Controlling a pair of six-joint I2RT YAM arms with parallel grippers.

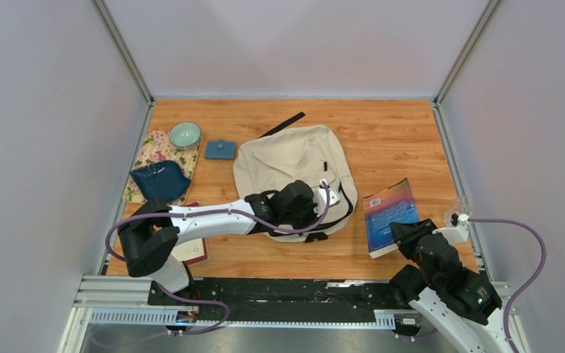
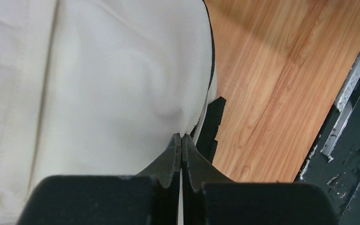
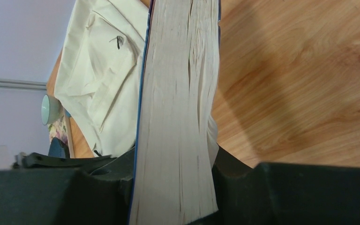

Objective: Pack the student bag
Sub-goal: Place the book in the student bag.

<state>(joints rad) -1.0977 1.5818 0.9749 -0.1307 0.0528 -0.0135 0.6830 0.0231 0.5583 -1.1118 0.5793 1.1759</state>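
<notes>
**Bag pinned at its zipper edge, book lifted and waiting**

The student bag [image 1: 294, 158] lies flat in the middle of the bench [image 1: 404, 132], its front pocket facing up. The left arm reaches across the bag's near end. Its left fingers [image 2: 171, 161] are closed tight, tip to tip, right at the bag's near-right edge, where the black zipper [image 2: 212, 61] runs beside a black strap [image 2: 213, 122]. Whether they pinch a pull tab or only a fold of cloth cannot be made out. That spot suits either working the zipper or holding the soft fabric steady so the mouth can be opened.

To the right of the bag, the right fingers [image 3: 243, 173] clamp a thick paperback book [image 1: 390, 213] across its covers, the page edges facing the wrist camera. Gripped this way, the book could probably slide in edge-first once there is an opening.

A bowl [image 1: 185, 134] and a small blue pouch [image 1: 220, 150] sit at the far left, apart from both arms.
</notes>
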